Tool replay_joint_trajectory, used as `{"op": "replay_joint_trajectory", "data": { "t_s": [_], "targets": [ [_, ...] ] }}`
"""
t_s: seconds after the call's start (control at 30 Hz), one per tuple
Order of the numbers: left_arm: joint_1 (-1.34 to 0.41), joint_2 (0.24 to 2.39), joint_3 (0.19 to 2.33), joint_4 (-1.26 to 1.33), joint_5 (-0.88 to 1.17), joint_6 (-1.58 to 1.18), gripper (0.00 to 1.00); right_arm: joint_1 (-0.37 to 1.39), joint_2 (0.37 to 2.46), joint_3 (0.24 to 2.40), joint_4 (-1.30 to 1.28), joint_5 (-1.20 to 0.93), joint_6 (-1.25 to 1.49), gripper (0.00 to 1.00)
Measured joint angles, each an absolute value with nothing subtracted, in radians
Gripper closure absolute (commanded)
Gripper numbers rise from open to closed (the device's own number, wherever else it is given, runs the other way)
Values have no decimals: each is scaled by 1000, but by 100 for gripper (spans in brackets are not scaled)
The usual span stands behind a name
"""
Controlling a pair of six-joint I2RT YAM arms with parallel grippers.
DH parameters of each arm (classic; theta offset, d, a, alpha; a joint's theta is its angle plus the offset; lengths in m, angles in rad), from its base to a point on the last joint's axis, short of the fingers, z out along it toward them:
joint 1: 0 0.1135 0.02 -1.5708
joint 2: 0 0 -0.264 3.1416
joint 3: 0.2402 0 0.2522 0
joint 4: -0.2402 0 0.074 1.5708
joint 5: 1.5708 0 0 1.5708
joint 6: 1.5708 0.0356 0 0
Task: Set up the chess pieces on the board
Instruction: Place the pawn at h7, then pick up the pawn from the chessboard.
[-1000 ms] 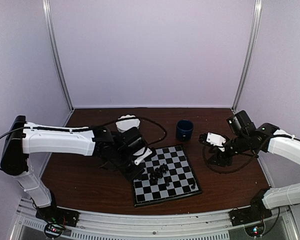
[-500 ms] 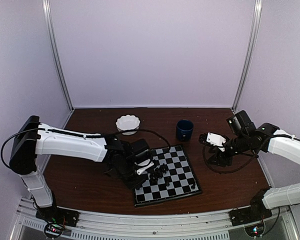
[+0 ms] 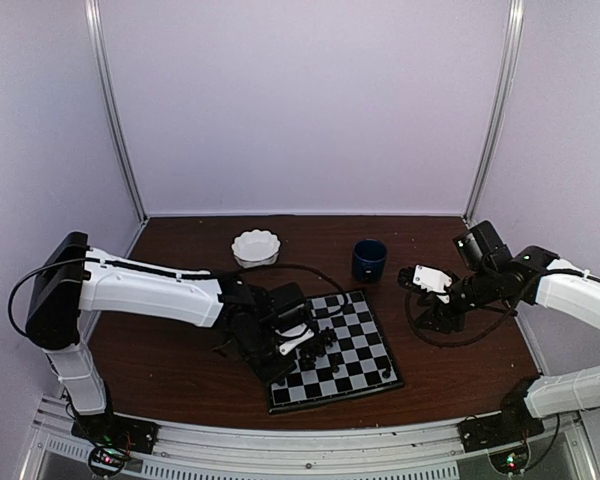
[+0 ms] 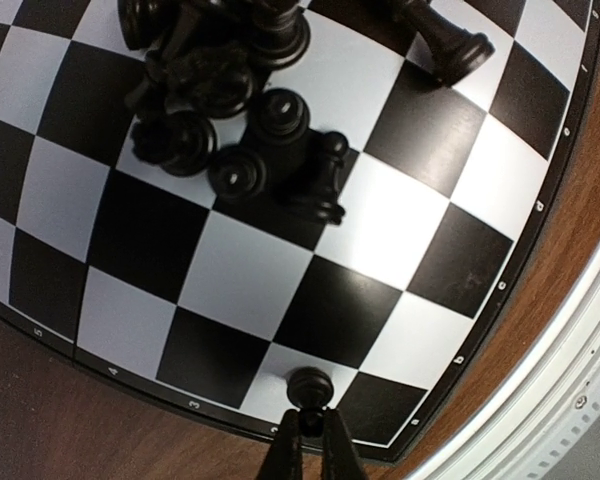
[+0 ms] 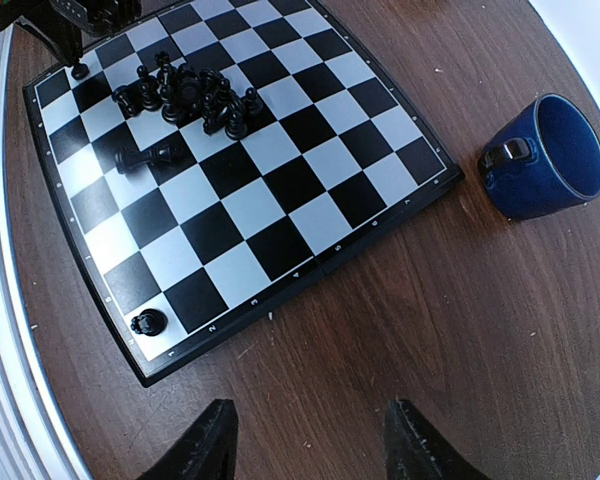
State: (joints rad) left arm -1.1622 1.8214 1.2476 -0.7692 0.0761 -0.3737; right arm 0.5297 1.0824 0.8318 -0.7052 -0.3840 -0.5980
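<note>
Board (image 3: 352, 338): laid flat on the brown desk (image 3: 160, 350) and turned at an angle, with one corner brought close to the near rail; black and light checks are framed by a thin dark border.
Chess pieces (image 5: 185, 95): small black figures are bunched in a tight heap on the left half of the board, several leaned or tumbled against one another; the number cannot be told.
Fallen piece (image 5: 145, 155): laid on its side just beside the heap, across a dark and a light square.
Lone pawn (image 5: 148, 321): stood upright on the light square at the board's near right corner, well apart from the heap.
Held pawn (image 4: 310, 384): stood upright on a light square in the outermost row, near the board's near left corner.
Left jaws: clamped on the held pawn, the tips drawn together at its top, as seen by the left wrist camera.
Left arm (image 3: 150, 290): stretched across the desk to the left edge of the board.
Right jaws: spread wide apart and held over bare wood, to the right of the board.
Right arm (image 3: 570, 290): folded at the right side of the desk.
Mug (image 3: 368, 260): dark blue, set upright on the desk just beyond the board's far edge, not touching it.
Bowl (image 3: 256, 247): white and scalloped, set at the far side of the desk, left of the mug.
</note>
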Motion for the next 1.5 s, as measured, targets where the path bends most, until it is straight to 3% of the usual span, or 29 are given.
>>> {"op": "replay_joint_trajectory", "data": {
  "t_s": [0.4,0.83,1.1,1.5],
  "targets": [
    [-1172,1821,1251,-790,28,-388,94,530,1082,831,-705,-384,-598,47],
    [-1176,1822,1252,-820,-11,-403,72,530,1082,831,-705,-384,-598,47],
    [-1180,1810,1307,-846,-38,-395,70,530,1082,831,-705,-384,-598,47],
    [-1166,1913,1508,-786,-71,-396,82,530,1082,831,-706,-384,-598,47]
  ]
}}
